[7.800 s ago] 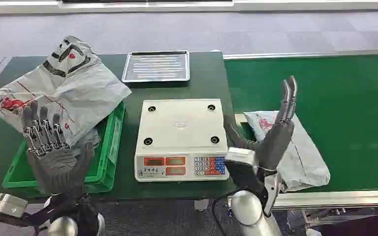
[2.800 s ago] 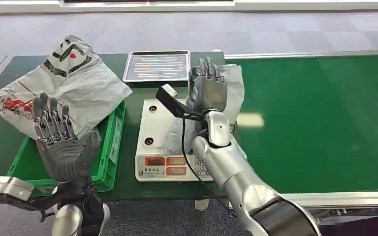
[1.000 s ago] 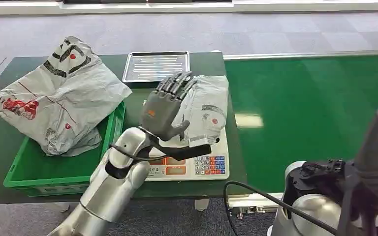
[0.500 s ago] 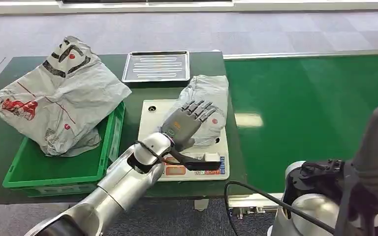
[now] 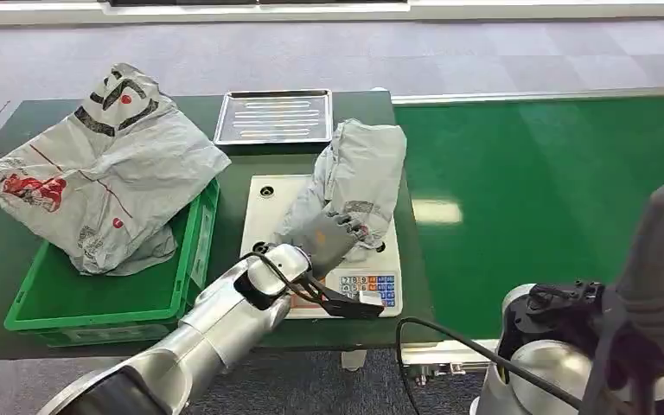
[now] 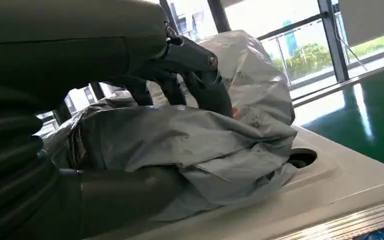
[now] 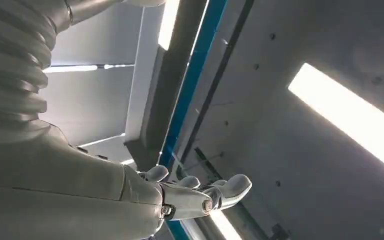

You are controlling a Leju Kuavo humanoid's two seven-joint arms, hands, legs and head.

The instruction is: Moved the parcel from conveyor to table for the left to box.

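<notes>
- The green crate [image 5: 188,259] sits at the left end of the dark table [image 5: 363,108], with a large grey mail bag [image 5: 104,164] slumped over its far rim. This is the box the parcel is judged to be bound for.
- The metal tray [image 5: 274,117] lies at the table's far edge, behind the scale.
- The white scale [image 5: 264,194] stands mid-table, with its keypad facing the robot.
- The parcel [image 5: 359,169] is a grey plastic mailer that lies on the scale's platform. Its far end is reared up and tilted, while its near end is crumpled under the hand.
- The left hand [image 5: 328,235] grips the parcel's near end. In the left wrist view its dark fingers [image 6: 200,85] curl over the top of the bag and its thumb [image 6: 125,192] presses in from below, so the film is pinched between them.
- The parcel looks light and soft. The film folds and sags wherever it is not supported, and nothing stiff shows through it.
- The plastic is likely slippery, so a pinch on loose film alone could slide or let the contents swing. A hold that gathers a thick bunch of film, or closes around the bulk inside, seems safer.
- It does not look fragile, so a firm squeeze should do no harm.
- The green conveyor [image 5: 571,216] runs off to the right.
- The right hand [image 7: 200,192] is raised toward the ceiling with its fingers loosely extended and holds nothing.
</notes>
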